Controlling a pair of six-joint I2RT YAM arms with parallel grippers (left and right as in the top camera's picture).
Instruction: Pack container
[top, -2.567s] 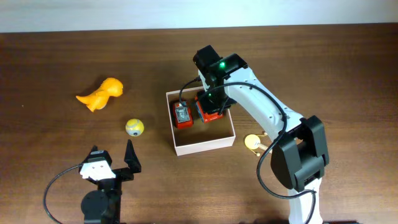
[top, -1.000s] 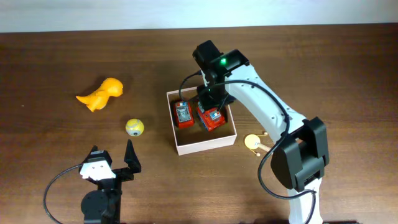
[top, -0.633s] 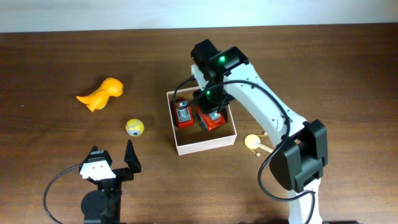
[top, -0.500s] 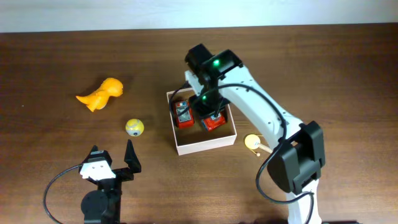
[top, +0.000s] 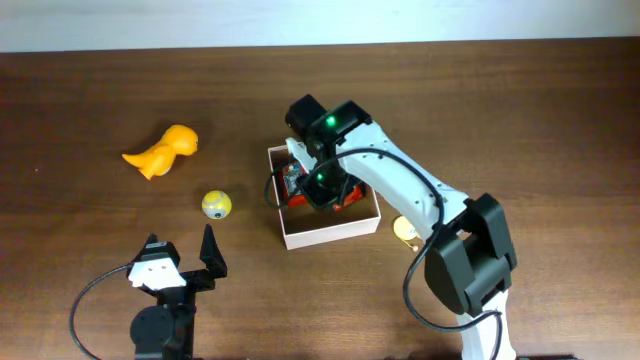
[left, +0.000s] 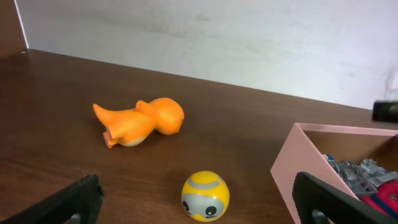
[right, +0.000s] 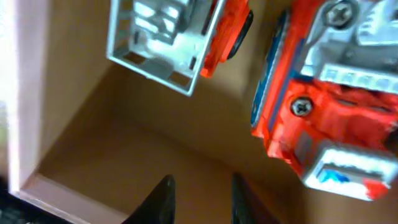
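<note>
Here the container (top: 330, 236) sits at mid-table, directly beneath the right gripper (top: 320, 187). That gripper's fingertips (right: 163, 198) hang over the bare tan floor near a corner of the box, narrowly parted with nothing between them. Two red toy trucks (right: 323, 112) lie side by side inside, just beyond the tips and clear of them. The left gripper (top: 181, 258) hovers well apart from the container, jaws spread wide and empty, with a yellow ball (top: 216, 205) and an orange dinosaur (top: 163, 150) on the table (top: 80, 90) ahead of it
</note>
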